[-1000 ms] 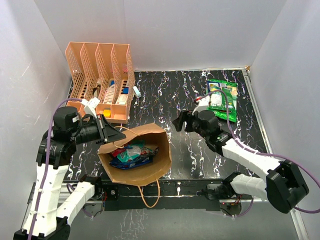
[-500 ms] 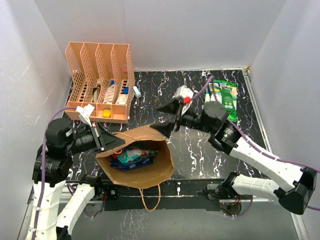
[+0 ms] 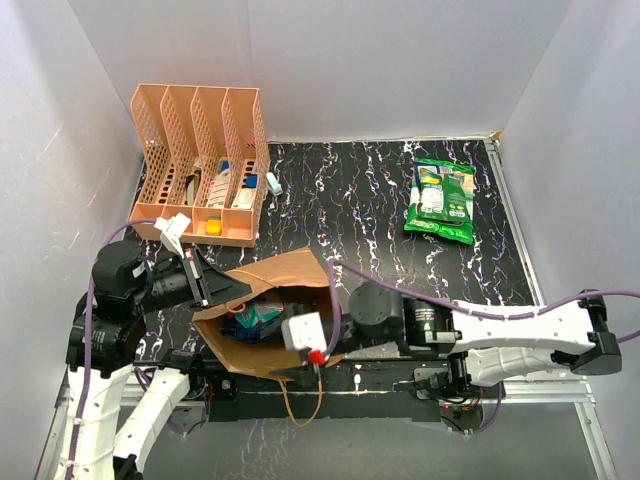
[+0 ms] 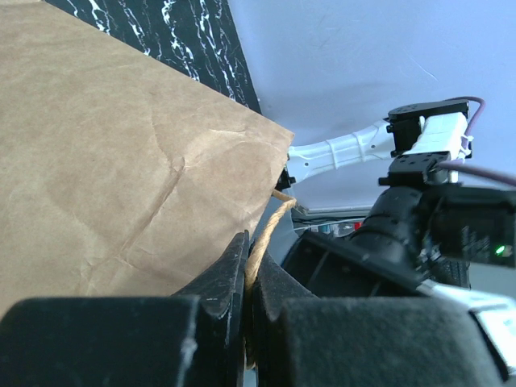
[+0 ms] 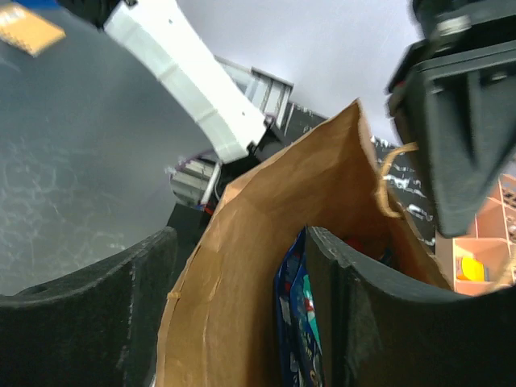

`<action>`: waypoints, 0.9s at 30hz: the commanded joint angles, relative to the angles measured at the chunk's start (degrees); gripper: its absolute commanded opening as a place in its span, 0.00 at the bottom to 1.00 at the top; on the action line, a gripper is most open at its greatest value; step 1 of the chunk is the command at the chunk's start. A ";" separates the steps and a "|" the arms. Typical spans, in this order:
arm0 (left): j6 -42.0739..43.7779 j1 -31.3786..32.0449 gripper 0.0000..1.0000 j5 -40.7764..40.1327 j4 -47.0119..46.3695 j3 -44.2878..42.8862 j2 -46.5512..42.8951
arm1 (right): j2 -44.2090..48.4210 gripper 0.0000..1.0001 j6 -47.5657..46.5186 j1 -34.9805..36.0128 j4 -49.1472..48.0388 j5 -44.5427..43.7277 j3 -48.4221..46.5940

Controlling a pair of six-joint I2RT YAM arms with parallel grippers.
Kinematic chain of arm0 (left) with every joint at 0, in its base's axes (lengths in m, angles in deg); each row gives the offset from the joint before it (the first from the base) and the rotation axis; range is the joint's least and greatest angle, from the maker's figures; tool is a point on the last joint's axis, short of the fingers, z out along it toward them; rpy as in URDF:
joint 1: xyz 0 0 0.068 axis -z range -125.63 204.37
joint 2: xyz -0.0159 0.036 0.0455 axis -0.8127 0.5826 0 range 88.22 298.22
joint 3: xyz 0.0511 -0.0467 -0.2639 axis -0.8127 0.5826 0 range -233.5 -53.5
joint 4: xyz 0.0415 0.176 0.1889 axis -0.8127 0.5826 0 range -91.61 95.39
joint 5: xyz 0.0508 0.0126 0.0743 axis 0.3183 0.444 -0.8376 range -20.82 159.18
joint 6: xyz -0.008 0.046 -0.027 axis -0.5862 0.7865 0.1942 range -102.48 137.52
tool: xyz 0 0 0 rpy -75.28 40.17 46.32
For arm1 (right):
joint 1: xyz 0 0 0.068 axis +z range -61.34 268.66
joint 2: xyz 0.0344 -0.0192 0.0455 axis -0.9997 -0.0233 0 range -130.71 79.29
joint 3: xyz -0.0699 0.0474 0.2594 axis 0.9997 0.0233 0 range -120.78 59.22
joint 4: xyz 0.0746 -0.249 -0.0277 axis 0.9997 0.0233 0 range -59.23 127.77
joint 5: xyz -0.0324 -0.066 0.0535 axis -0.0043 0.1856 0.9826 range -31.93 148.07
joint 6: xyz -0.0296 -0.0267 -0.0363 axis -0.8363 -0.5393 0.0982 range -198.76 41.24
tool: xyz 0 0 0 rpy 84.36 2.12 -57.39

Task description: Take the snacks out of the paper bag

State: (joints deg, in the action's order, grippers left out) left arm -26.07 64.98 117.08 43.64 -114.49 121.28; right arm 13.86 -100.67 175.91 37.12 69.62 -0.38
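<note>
right wrist view: the right gripper (image 5: 234, 322) has its jaws apart astride the near wall of the paper bag (image 5: 266, 242), one finger outside and the other inside beside a dark blue packet (image 5: 289, 306); whether the pads press anything i cannot tell. seen from top external, the bag sits open near the table's (image 3: 380, 200) front edge, with blue and teal snacks (image 3: 258, 318) inside. the left gripper (image 4: 248, 251) is pinched tight on the bag's twisted handle (image 4: 278, 211). farther back, the large green bag (image 3: 440, 200) lies flat at far right, well apart from the paper bag, and the orange file organizer (image 3: 200, 160) stands far left.
</note>
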 commanded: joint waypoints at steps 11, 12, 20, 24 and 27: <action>-1.23 0.00 0.00 5.70 -2.61 0.30 -1.64 | -10.07 0.53 -13.14 4.42 8.50 -33.43 -2.39; -1.23 0.02 0.00 5.81 -2.63 0.33 -1.68 | -10.45 0.53 -13.36 4.28 8.54 -33.62 -2.04; -0.89 -0.04 0.00 6.58 -2.41 0.05 -1.76 | -11.84 0.53 -13.96 2.13 10.93 -34.93 -0.25; -0.88 0.01 0.00 6.59 -2.17 0.00 -1.99 | -14.15 0.53 -15.51 0.79 14.83 -33.59 -1.46; -0.66 0.02 0.00 6.75 -2.07 -0.09 -1.75 | -15.40 0.53 -16.42 -0.66 15.78 -32.48 -1.94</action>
State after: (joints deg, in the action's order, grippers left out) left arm -26.84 64.98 121.38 41.77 -114.40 119.77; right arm -0.15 -115.07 176.61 51.35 36.81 -0.16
